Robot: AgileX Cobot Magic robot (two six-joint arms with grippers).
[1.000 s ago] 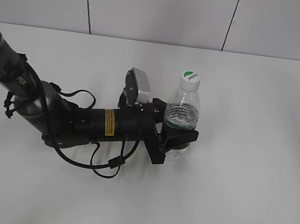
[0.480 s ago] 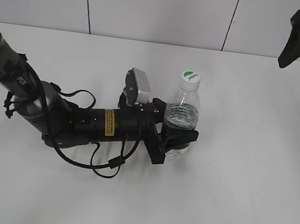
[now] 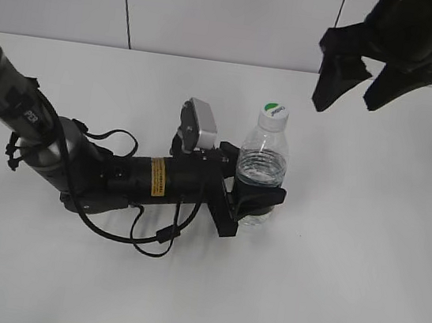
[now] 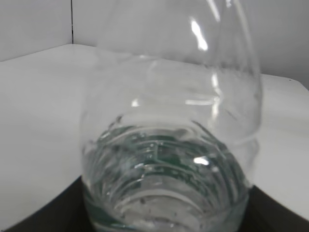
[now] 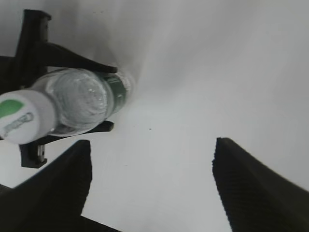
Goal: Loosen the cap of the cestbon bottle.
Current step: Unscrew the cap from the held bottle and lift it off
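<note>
The cestbon bottle (image 3: 262, 161) stands upright on the white table, clear and ribbed with a dark green label band. Its white cap (image 3: 273, 114) with a green patch sits on top. My left gripper (image 3: 252, 204) lies low along the table and is shut on the bottle's lower body; the bottle fills the left wrist view (image 4: 169, 159). My right gripper (image 3: 351, 93) hangs open and empty in the air, above and to the right of the cap. The right wrist view shows the cap (image 5: 21, 117) and the bottle (image 5: 82, 99) at the left, away from the open fingers (image 5: 152, 164).
The white table (image 3: 363, 253) runs to a grey panelled wall at the back. The left arm and its cables (image 3: 80, 163) lie across the table's left half.
My right gripper has come in from the upper right corner, moving left and down toward the bottle. The left gripper and the bottle have not moved.
</note>
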